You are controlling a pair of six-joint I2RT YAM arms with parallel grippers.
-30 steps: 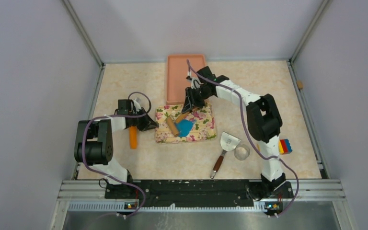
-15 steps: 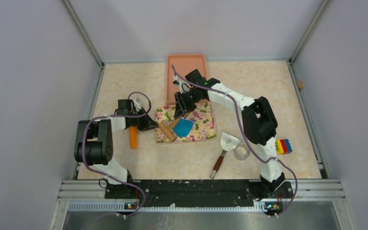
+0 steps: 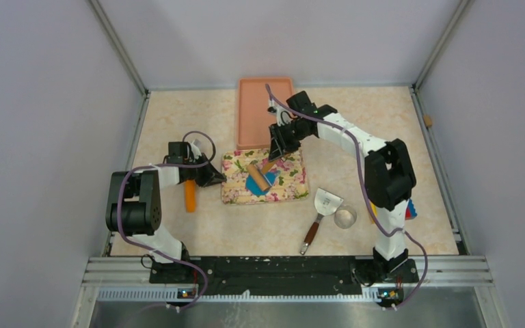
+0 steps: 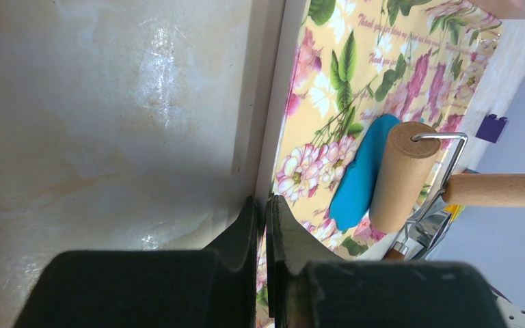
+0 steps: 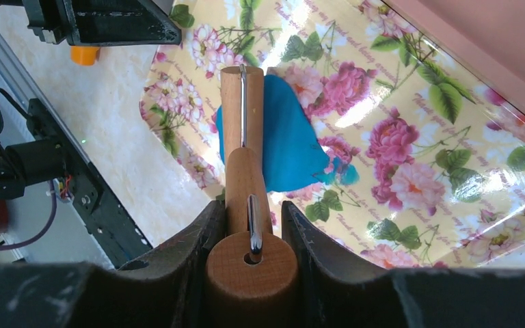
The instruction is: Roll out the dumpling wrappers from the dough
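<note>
The blue dough (image 3: 268,180) lies flattened on the floral mat (image 3: 290,183). My right gripper (image 3: 278,152) is shut on the wooden rolling pin's handle (image 5: 246,181), and its roller (image 3: 259,180) rests on the dough's left part (image 5: 290,140). My left gripper (image 3: 215,176) is shut on the mat's left edge (image 4: 277,147). In the left wrist view the dough (image 4: 357,179) shows beside the roller (image 4: 403,174). No round dumpling wrapper is in view.
A pink tray (image 3: 264,109) lies behind the mat. A spatula (image 3: 318,217) and a metal ring cutter (image 3: 346,217) lie right of the mat. An orange tool (image 3: 190,197) lies by the left arm. A small purple block (image 4: 492,128) sits beyond the mat.
The right gripper pulled the roller left off the dough, then pushed it back right onto the dough. The left gripper has stayed on the mat's edge.
</note>
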